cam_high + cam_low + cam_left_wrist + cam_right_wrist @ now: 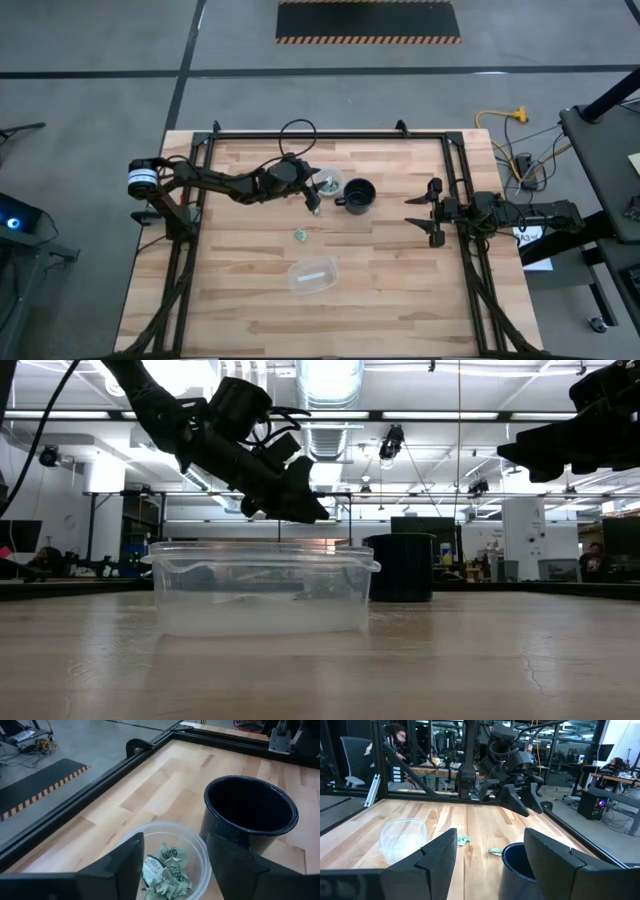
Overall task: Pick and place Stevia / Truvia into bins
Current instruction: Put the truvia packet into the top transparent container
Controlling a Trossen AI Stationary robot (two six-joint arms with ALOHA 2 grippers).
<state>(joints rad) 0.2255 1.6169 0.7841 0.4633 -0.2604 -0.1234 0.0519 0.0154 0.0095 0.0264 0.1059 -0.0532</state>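
The small clear cup (329, 182) stands on the table just left of the black mug (360, 194). In the left wrist view, several green-and-white packets (167, 867) lie crumpled inside the cup (200, 846). Two more packets lie flat on the wood, one (299, 235) nearer the near edge and one (314, 209) close to the cup. My left gripper (172, 845) hangs open just above the cup, one finger on each side of its rim, holding nothing. My right gripper (418, 212) waits open at the table's right side, above the surface.
A larger oval clear tub (313, 275) sits toward the near edge, below the loose packets. The black mug (250, 810) stands right beside the cup. A dark metal frame (330, 135) borders the table. Bare wood lies between the mug and the right gripper.
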